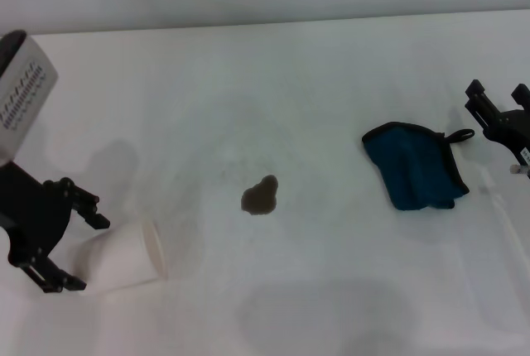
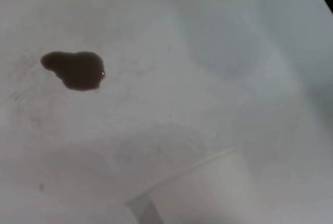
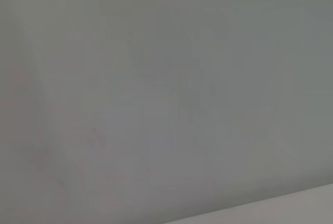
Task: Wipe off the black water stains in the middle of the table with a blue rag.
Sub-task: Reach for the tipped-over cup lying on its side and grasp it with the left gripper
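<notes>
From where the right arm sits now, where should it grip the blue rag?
Probably the rag's near right edge, by the loop. The rag lies flat and folded, so come from above and pinch a raised fold. The right gripper is beside that edge, closest to it.

Bench (image 1: 331, 83): smooth white top, matt, with faint grey scuffs around the black water stains (image 2: 75, 70), a dark brown liquid blotch, wet and glossy with a small glint. Blue rag (image 1: 414, 165): soft napped cloth, dark-edged with a loop. Cup (image 1: 124, 258): white, matt, paper-like; both pincers look like matt black plastic.
</notes>
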Motion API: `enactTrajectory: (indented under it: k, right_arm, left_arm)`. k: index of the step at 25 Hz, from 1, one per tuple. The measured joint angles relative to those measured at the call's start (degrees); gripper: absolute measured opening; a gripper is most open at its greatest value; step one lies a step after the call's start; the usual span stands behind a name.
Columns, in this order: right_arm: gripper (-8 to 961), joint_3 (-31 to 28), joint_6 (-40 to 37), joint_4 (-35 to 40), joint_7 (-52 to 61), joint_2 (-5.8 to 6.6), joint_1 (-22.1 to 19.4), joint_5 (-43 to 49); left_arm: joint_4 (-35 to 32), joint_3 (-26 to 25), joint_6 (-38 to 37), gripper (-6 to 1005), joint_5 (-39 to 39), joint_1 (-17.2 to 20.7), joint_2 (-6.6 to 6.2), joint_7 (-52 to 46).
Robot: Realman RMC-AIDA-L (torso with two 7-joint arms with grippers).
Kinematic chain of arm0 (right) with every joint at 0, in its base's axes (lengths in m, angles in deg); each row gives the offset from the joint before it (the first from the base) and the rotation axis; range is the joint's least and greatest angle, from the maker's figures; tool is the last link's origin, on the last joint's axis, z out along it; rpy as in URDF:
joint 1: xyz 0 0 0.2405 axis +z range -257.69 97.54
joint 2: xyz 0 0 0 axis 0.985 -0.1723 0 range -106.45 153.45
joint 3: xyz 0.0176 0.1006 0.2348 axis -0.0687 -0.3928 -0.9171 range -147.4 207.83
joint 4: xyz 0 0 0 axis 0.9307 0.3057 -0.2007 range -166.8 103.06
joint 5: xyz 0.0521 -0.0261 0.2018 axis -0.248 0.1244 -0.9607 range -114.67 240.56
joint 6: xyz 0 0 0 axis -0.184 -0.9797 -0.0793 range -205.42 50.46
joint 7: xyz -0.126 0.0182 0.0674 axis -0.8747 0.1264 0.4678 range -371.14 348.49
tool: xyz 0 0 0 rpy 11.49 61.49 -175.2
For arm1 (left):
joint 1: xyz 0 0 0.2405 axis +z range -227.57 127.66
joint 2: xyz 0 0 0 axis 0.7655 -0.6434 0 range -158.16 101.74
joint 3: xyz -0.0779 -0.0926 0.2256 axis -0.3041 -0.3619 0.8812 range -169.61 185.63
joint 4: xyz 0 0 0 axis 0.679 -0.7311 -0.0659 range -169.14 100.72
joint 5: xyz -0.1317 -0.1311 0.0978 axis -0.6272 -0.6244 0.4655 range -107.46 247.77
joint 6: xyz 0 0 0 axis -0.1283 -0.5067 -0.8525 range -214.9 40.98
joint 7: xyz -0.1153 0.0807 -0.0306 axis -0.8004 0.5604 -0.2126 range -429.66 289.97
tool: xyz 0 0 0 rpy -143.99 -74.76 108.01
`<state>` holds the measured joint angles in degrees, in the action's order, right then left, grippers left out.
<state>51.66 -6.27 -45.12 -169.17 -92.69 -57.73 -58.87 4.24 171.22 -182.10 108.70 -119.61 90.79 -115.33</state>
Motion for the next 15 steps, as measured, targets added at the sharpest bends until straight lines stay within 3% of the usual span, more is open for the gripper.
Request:
enactTrajectory:
  k: [15]
  right_arm:
    - [853,0.5,1.3,-0.8,0.1,0.18,-0.1,0.2]
  left_arm:
    - [-6.7,-0.1,6.7,811,-2.1,2.9,-0.09,0.4]
